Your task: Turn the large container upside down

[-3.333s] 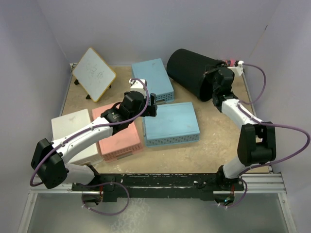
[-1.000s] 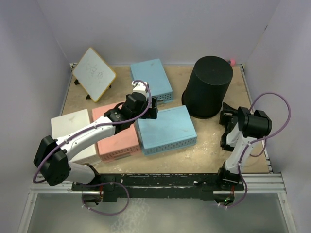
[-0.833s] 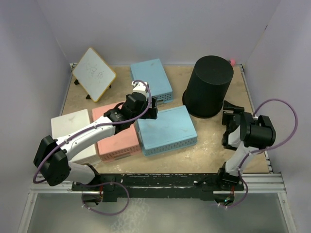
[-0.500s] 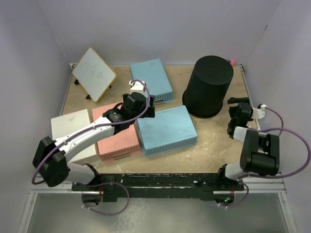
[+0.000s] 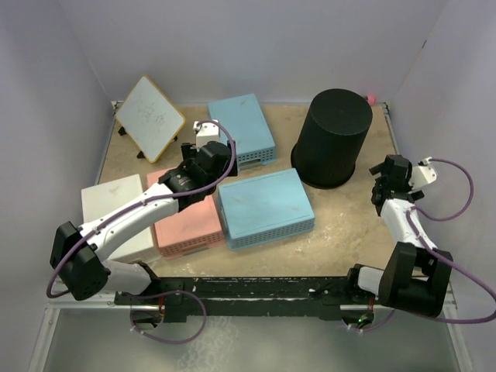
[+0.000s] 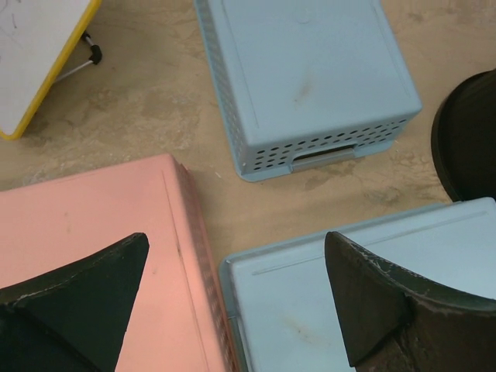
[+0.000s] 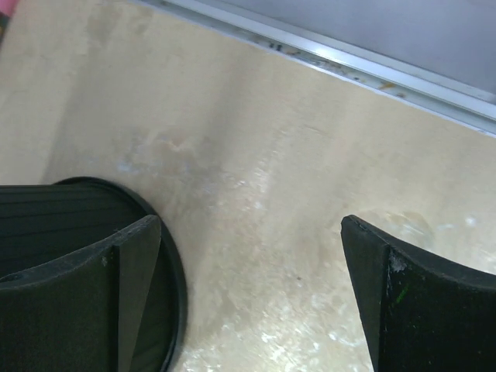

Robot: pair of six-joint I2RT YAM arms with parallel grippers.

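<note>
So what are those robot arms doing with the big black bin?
The big black bin stands upside down on the table, its flat bottom facing up. The right arm's pincer is open beside it, holding nothing. The left arm's pincer, also open and empty, hovers over the gap between the pink basket and a blue basket.

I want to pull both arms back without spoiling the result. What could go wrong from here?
The right gripper hangs open close beside the rim of the large container; swinging sideways might nudge or tip it. The left gripper, open, hovers over the pink basket and near blue basket, whose corner lies close to the container; dragging that basket could shove it.
</note>
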